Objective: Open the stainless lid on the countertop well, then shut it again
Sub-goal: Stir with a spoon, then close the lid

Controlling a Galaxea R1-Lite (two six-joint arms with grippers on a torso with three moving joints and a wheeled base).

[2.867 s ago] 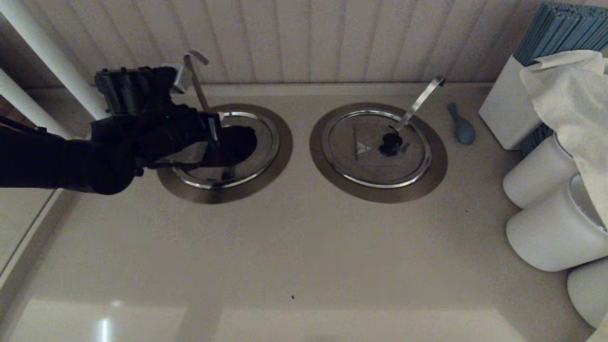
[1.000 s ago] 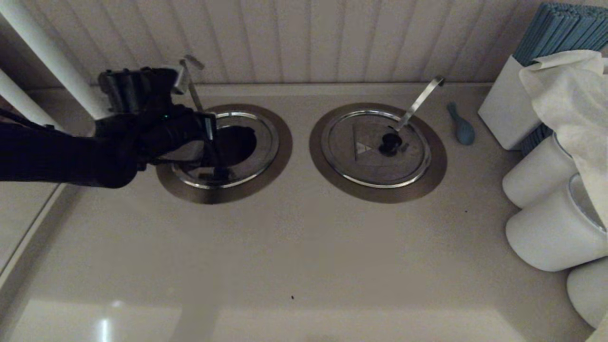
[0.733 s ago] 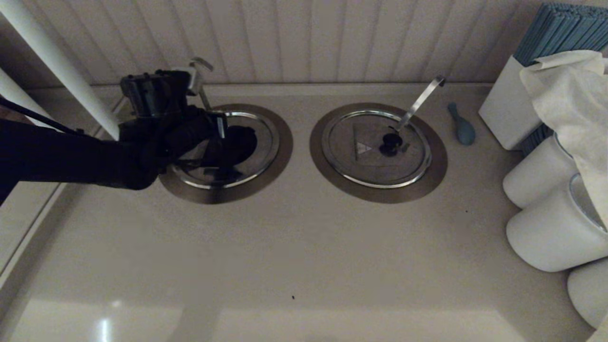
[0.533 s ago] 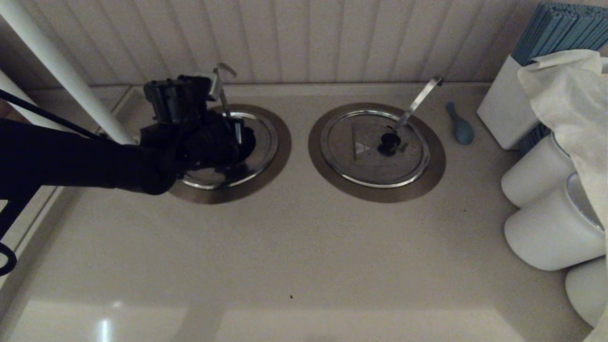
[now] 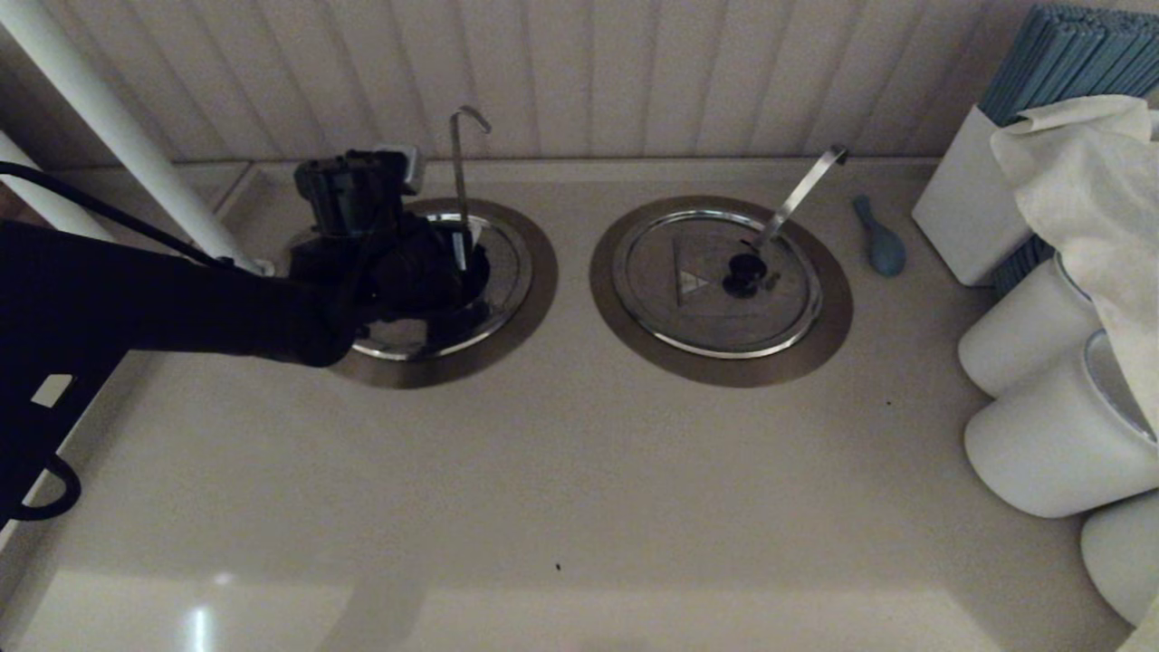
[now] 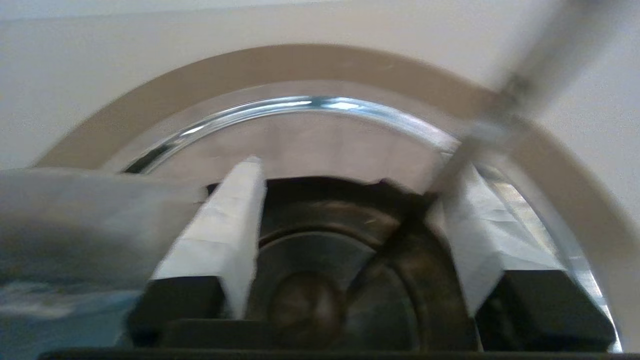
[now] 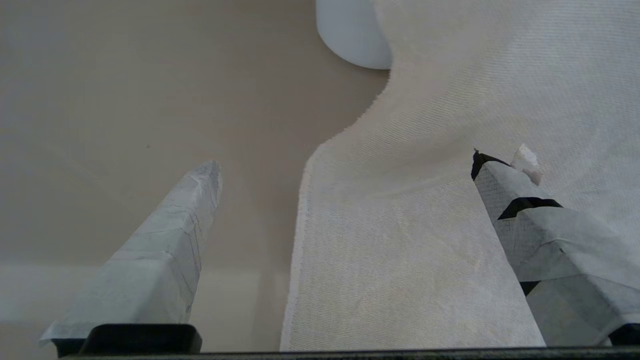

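Observation:
The stainless lid's flap stands open over the left countertop well, inside the chrome rim (image 5: 512, 272) and the bronze flange (image 5: 534, 299). Its thin hook-tipped ladle handle (image 5: 460, 172) stands nearly upright. My left gripper (image 5: 445, 270) reaches over the lid from the left and is opening. The white taped fingers (image 6: 235, 225) are on either side of the dark well. The rest of the lid sits on the rim (image 6: 300, 105). My right gripper (image 7: 345, 165) is open over a white cloth (image 7: 425, 225), outside the head view.
The twin lid (image 5: 697, 308) with its broad strap handle (image 5: 801, 195) covers the right well. A blue spoon (image 5: 880, 240) lies beside it. A white box of blue straws (image 5: 964, 208), white cylinders (image 5: 1041, 435) and a draped cloth (image 5: 1087, 172) crowd the right. A white pipe (image 5: 109, 127) stands back left.
My left arm has swung to the right and its gripper is opening. The ladle handle has moved right and gone from leaning left to nearly upright.

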